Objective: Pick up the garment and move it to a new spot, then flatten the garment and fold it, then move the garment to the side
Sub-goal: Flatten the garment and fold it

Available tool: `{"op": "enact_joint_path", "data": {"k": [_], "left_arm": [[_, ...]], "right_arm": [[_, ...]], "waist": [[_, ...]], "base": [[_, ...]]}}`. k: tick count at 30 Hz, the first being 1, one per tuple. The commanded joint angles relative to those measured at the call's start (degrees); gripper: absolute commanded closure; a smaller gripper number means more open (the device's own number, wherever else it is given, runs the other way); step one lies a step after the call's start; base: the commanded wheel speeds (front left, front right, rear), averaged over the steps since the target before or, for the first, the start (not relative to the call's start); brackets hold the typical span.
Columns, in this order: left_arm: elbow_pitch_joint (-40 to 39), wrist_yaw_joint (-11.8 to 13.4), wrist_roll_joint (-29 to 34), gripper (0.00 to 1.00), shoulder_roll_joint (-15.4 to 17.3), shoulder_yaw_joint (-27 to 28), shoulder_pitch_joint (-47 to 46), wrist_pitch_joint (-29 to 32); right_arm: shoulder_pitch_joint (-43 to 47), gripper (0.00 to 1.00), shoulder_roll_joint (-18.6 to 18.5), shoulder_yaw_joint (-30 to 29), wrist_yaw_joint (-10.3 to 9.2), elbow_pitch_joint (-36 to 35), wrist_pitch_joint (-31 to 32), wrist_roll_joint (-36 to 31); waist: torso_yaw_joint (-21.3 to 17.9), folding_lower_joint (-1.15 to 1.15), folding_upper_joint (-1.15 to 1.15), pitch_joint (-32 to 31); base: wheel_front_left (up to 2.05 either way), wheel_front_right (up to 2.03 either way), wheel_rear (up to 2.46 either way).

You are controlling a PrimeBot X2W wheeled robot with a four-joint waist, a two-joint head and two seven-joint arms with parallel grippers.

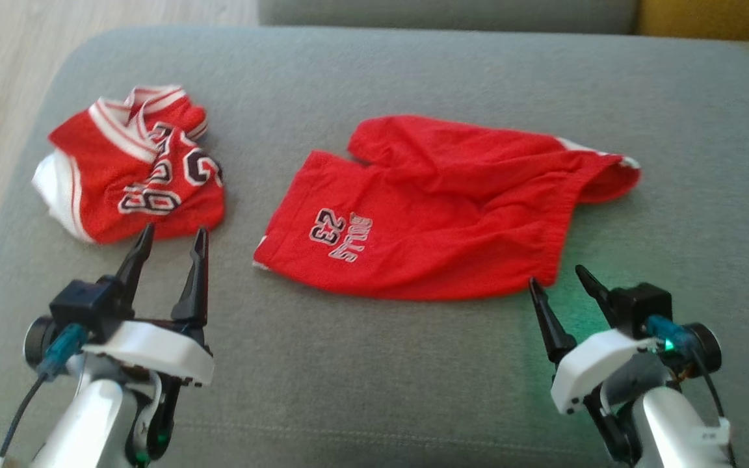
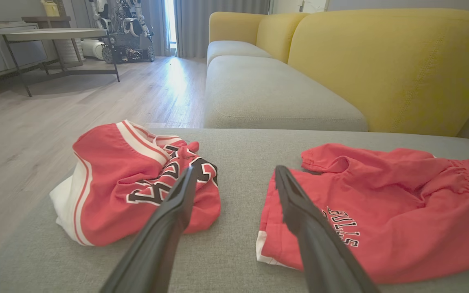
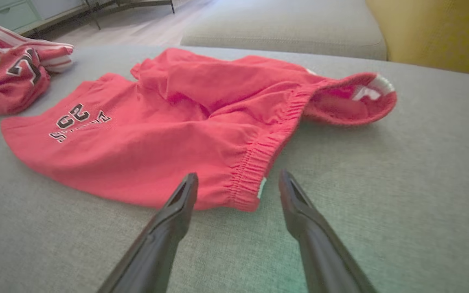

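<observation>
- Both hands are low at the near edge of the grey sofa cushion (image 1: 374,377), and neither has any cloth in it.
- Left hand (image 1: 174,229): fingers spread wide with nothing between them. The tips point at the near edge of the crumpled red jersey (image 1: 134,175) and stop just short of it.
- Right hand (image 1: 555,274): spread as well, and empty. It is moving just beside the near corner of the waistband (image 3: 255,162), and in the right wrist view that elastic corner lies straight ahead between the two fingers.
- The red shorts (image 1: 439,214) lie mid-cushion between the two hands, with the legs toward the robot's left and the waistband toward its right. They are mostly laid out, but the far leg is rumpled and the far end of the waistband has flipped open to show its inside.
- The jersey is a heap near the cushion's left edge, apart from the shorts.
- My read is that the shorts are the garment in play, since they lie between the hands.
- The right hand's spot makes sense because a gathered elastic corner gives a firm edge to pinch.
- The left hand would have to swing across to the leg hem by the number print (image 1: 342,235) for a matching hold.
- Thin fabric on a soft cushion means the fingers could dig into the upholstery or catch only one layer.
</observation>
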Motion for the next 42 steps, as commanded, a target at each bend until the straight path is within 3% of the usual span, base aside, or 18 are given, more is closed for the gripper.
{"op": "enact_joint_path", "data": {"k": [1, 13, 14, 15, 16, 24, 34, 42], "left_arm": [[-1.3, -0.5, 0.0, 0.00, 0.8, 2.8, -3.7, -0.9], [-0.2, -2.1, 1.7, 0.00, -0.5, 4.6, -5.4, -1.2], [-0.2, -2.2, 1.8, 0.00, -0.6, 4.9, -5.3, -1.2], [-0.2, -2.2, 2.0, 0.00, -0.7, 5.2, -5.2, -1.2], [-0.2, -2.3, 2.1, 0.00, -0.9, 5.4, -5.1, -1.2], [0.1, -2.9, 3.3, 0.00, -1.6, 6.8, -3.8, -1.2], [-0.4, -3.1, 4.3, 0.00, -1.4, 7.7, -2.4, -1.2], [-1.0, -3.2, 4.6, 0.00, -1.2, 8.0, -2.8, -1.2]], "right_arm": [[-3.3, 0.00, -0.9, 1.3, 0.24, 0.2, 0.2, -0.4], [-8.4, 0.00, -1.1, 0.7, 0.24, 9.7, -0.4, 1.4], [-8.6, 0.59, -1.1, 1.1, 0.24, 10.1, -0.7, 1.9], [-8.9, 0.97, -1.2, 1.4, 0.24, 10.3, -1.0, 2.3], [-8.9, 1.00, -1.2, 1.7, 0.24, 10.5, -1.3, 2.6], [-5.0, 1.00, -1.0, 2.9, 0.24, 6.0, -2.3, 5.6], [8.5, 1.00, -0.5, 0.4, 0.24, -11.9, 4.3, 7.7], [10.8, 1.00, 0.0, -1.0, 0.24, -21.7, 8.7, 8.2]], "waist": [[2.2, 0.00, 0.00, 2.3], [3.4, 0.00, 0.00, 4.3], [3.2, 0.00, 0.00, 4.3], [2.9, 0.00, 0.00, 4.2], [2.7, 0.00, 0.00, 4.1], [0.2, 0.00, 0.00, 2.3], [-1.3, 0.00, 0.00, 1.9], [-1.6, 0.00, 0.00, 3.1]], "base": [[0.00, 0.00, 0.00], [0.00, 0.00, 0.00], [0.00, 0.00, 0.00], [0.00, 0.00, 0.00], [0.00, 0.00, 0.00], [0.00, 0.00, 0.00], [0.00, 0.00, 0.00], [0.00, 0.00, 0.00]]}}
